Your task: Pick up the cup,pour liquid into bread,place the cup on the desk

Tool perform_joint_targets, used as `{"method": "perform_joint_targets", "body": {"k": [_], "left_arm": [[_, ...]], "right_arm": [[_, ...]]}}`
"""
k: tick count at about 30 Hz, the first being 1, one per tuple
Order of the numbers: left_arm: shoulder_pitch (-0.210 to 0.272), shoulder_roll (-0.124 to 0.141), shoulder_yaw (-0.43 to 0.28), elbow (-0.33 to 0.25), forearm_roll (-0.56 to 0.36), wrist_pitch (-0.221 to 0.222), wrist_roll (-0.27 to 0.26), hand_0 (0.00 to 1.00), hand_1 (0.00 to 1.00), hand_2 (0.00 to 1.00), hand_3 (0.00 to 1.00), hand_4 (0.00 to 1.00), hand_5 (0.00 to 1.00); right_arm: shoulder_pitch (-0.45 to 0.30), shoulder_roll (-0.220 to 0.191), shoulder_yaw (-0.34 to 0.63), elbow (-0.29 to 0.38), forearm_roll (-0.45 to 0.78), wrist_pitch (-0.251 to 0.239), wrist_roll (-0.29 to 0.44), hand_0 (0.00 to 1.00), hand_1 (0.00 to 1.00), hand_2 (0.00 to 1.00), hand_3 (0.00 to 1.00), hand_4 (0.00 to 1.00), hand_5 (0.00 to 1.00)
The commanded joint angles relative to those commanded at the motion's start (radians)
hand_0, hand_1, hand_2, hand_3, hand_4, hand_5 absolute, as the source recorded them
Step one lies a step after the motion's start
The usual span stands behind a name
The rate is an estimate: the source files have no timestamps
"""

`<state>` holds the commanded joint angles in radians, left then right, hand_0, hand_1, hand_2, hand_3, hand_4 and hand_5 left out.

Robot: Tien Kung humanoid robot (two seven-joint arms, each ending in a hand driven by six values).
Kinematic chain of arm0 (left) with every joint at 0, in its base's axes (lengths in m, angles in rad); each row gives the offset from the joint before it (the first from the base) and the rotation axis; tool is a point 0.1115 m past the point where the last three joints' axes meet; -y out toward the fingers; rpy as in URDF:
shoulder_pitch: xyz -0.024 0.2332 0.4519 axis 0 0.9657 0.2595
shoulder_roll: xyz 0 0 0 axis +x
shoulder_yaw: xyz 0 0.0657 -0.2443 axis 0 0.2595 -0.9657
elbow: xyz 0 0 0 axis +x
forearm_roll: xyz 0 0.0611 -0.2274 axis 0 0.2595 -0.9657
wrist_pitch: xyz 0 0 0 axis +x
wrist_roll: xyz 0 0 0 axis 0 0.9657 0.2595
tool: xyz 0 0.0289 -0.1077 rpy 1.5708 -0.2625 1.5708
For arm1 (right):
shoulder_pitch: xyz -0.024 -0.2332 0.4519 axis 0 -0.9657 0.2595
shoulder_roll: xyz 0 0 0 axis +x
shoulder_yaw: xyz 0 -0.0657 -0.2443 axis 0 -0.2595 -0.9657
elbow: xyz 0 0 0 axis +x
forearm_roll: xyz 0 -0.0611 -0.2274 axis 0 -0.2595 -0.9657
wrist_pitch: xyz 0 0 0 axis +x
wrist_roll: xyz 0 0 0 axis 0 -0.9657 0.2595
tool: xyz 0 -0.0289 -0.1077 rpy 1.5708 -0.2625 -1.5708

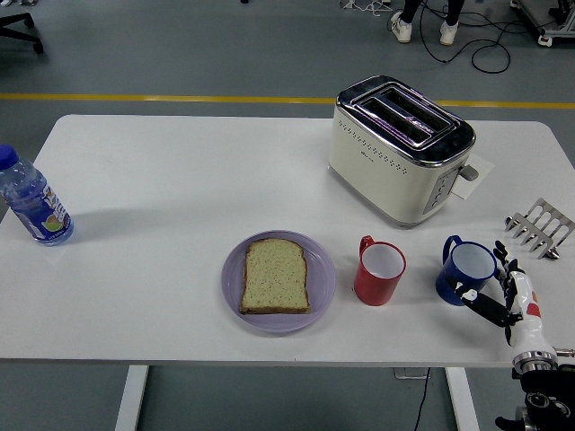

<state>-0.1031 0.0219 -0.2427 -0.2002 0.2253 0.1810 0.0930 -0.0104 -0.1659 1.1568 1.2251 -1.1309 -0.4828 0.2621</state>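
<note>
Blue ceramic is what the right hand [505, 292] is reaching for: the blue cup [466, 272] is standing at the lower right of the frame, upright on the white table [180, 180], with its handle pointing to the upper left. The hand is coming in from the lower right corner with its fingers spread wide and holding nothing; the thumb tip seems to be touching the cup's lower wall, though the view is too small to be sure. This looks like the pick-up step, not yet completed. Next, the fingers would need to wrap around the cup body before lifting it left toward the bread [276, 276], which is lying on the purple plate [321, 289] at lower centre. A red cup [379, 270] is standing between the two, so the carry should be passing over it carefully.
</note>
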Motion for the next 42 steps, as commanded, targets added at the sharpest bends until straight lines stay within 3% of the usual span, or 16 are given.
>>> {"method": "perform_joint_targets", "body": {"k": [10, 23, 42], "left_arm": [[0.001, -0.001, 0.0, 0.0, -0.002, 0.0, 0.0, 0.633, 0.638, 0.65, 0.503, 0.239, 0.864], [0.003, -0.002, -0.002, 0.0, -0.002, 0.0, 0.0, 0.633, 0.639, 0.65, 0.502, 0.239, 0.864], [0.005, -0.005, -0.001, 0.001, -0.003, 0.0, 0.0, 0.632, 0.638, 0.649, 0.503, 0.239, 0.863]], "right_arm": [[0.028, 0.006, -0.036, -0.044, 0.04, -0.026, 0.039, 0.998, 0.89, 0.973, 0.998, 0.985, 0.21], [0.107, 0.034, -0.085, -0.165, 0.081, -0.069, 0.085, 0.998, 0.886, 0.975, 0.998, 0.985, 0.212], [0.152, 0.041, -0.117, -0.228, 0.106, -0.097, 0.1, 0.998, 0.878, 0.971, 0.998, 0.965, 0.194]]}}
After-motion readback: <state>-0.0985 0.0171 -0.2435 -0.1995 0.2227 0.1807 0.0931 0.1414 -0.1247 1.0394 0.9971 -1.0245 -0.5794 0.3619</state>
